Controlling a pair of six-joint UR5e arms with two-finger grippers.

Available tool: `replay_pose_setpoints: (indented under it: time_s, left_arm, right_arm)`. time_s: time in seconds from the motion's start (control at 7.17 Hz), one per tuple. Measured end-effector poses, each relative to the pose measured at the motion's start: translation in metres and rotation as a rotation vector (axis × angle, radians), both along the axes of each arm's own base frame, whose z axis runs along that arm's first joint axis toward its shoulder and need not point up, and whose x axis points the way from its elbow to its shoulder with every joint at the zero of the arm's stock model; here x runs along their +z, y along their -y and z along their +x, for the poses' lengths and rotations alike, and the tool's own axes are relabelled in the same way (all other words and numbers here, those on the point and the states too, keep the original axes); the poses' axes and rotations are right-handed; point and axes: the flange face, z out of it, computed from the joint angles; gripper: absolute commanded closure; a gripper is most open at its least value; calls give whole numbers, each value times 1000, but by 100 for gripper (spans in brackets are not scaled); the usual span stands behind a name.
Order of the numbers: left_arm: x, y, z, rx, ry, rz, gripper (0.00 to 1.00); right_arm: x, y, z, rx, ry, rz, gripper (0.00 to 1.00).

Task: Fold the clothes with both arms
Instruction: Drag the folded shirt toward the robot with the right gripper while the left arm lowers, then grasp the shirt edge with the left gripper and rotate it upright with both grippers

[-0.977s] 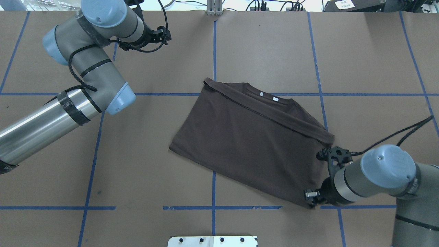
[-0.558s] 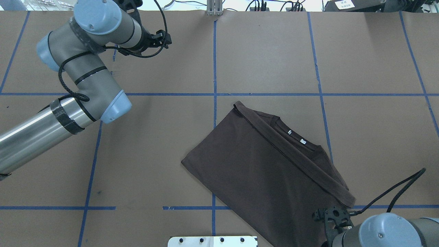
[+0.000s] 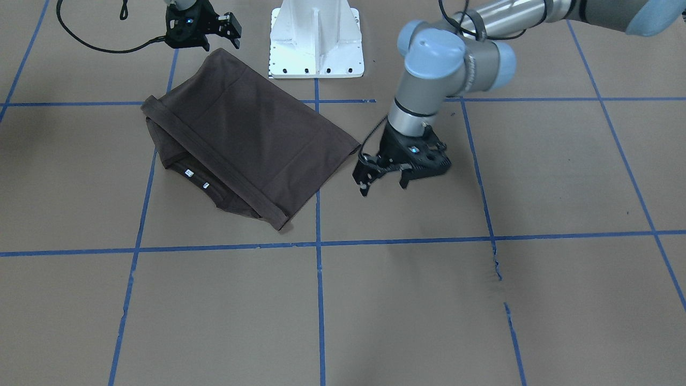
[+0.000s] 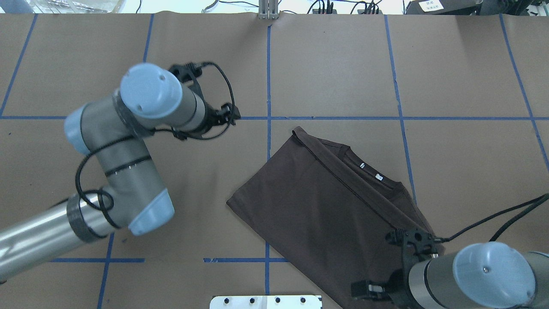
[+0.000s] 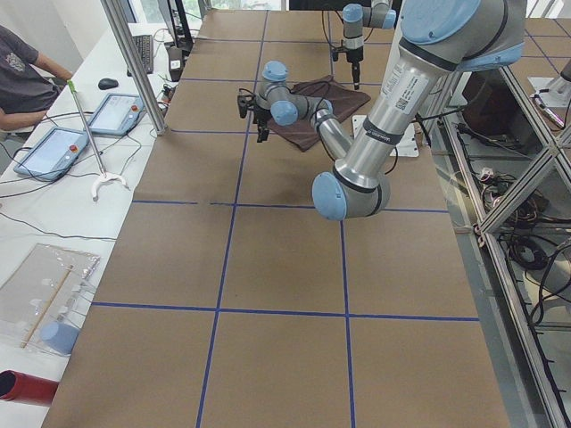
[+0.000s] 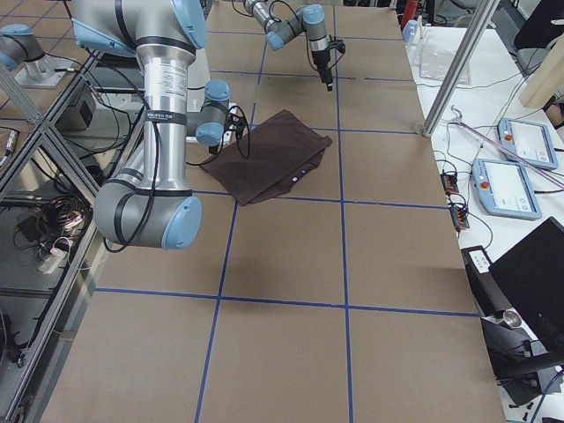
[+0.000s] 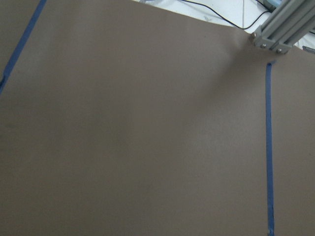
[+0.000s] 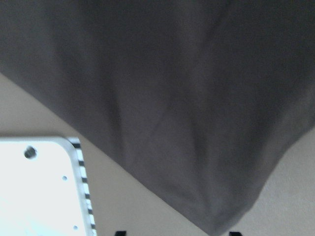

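The dark grey-brown T-shirt (image 4: 326, 214) lies folded flat on the brown paper, right of centre, with its collar and white neck tags on the far right side. It also shows in the front view (image 3: 246, 139). My right gripper (image 4: 386, 283) hovers over the shirt's near right corner. In the right wrist view the shirt (image 8: 162, 98) fills the frame, and its corner lies between two widely spread fingertips, so the jaws are open. My left gripper (image 3: 383, 182) is open and empty, low over bare paper left of the shirt. It is apart from the cloth.
The white pedestal base (image 4: 266, 301) stands at the near table edge, just beside the shirt's near corner, and shows in the right wrist view (image 8: 39, 191). Blue tape lines (image 4: 268, 64) grid the paper. An aluminium post (image 4: 268, 10) stands at the far edge.
The shirt slid towards the robot and turned with the right gripper, then stayed still. The left arm swung from the far left corner in towards the shirt's left side.
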Motion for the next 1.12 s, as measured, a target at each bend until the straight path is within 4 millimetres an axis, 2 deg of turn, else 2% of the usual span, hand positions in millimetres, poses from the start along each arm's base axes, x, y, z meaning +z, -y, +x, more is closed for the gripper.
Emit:
replay_pose_setpoints:
  time_s: [0.14,0.28,0.42,0.56,0.7,0.98,1.12]
  left_arm:
    - [1,-55,34,7,-7,-91,13]
    - [5,-99,63,9,0,-147,17]
    - [10,-125,82,11,11,-178,19]
    - [15,-136,91,10,22,-191,21]
    - [18,-138,95,4,29,-192,22]
    - [23,-133,97,-16,44,-186,28]
    - [26,-129,97,-26,51,-183,44]
  right_arm:
    - [-17,32,8,74,38,9,0]
    - [-28,56,16,131,65,16,0]
    - [-37,72,21,166,84,21,0]
    - [-41,79,23,184,93,25,0]
    - [-43,83,24,194,96,27,0]
    - [-44,86,25,203,97,28,0]
    - [-44,87,24,203,97,29,0]
